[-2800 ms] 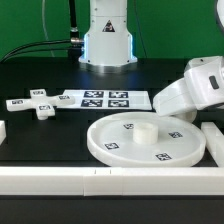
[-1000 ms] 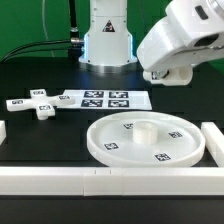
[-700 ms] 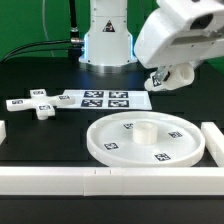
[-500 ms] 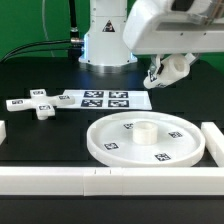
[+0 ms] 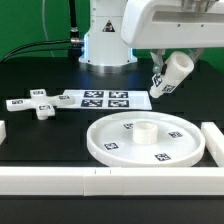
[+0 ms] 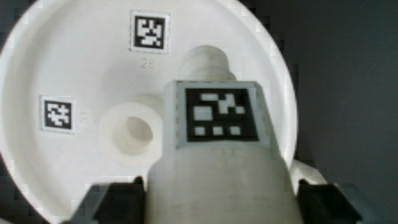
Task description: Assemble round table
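Post [image 5: 173, 70] is gripped by the gripper [image 5: 165, 76] and held in the air, tilted, clear of everything. It is placed above and beyond the far edge of the disc [image 5: 97, 137], toward the exterior view's right. Jaws are closed on the post's sides; in the wrist view the fingers [image 6: 118, 196] are seen pressed to both flanks of the post [image 6: 217, 150], tag face toward the camera.

Disc is laid flat on the black table [image 5: 50, 135], rim up, with a raised centre hub [image 5: 143, 130] and several tags on its face. In the wrist view the disc [image 6: 80, 60] is seen under the post, hub [image 6: 128, 130] just beside the post's outline.

Cross piece [image 5: 38, 103] is lying flat, well apart from the disc, beyond it and toward the exterior view's left. Marker board [image 5: 105, 99] is seen beyond the disc, between cross piece and post. Front border bar [image 5: 110, 180] is set just in front of the disc.
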Robot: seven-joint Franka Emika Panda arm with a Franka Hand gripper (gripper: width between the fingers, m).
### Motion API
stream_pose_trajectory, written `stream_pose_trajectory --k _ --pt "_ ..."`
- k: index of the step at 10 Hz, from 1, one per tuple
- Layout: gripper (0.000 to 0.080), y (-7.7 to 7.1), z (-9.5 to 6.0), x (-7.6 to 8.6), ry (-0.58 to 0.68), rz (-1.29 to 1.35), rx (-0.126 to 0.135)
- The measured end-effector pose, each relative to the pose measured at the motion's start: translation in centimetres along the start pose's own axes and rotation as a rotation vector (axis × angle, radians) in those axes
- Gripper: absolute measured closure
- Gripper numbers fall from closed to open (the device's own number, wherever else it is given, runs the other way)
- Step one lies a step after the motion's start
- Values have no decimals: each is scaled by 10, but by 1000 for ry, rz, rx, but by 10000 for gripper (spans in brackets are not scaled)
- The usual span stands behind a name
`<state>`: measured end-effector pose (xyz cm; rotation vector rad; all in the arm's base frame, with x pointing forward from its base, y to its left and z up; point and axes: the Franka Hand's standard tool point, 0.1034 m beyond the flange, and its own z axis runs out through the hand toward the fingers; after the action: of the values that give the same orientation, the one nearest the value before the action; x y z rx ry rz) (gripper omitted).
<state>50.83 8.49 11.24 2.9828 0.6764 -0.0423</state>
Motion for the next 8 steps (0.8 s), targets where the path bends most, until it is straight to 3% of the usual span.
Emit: stream_pose_trajectory --k 2,3,7,8 --pt "390 11 -2 14 118 -61 -3" --pt "390 30 -4 17 212 7 28" --pt "390 56 0 9 451 5 -71" --pt "390 74 4 1 505 41 -102"
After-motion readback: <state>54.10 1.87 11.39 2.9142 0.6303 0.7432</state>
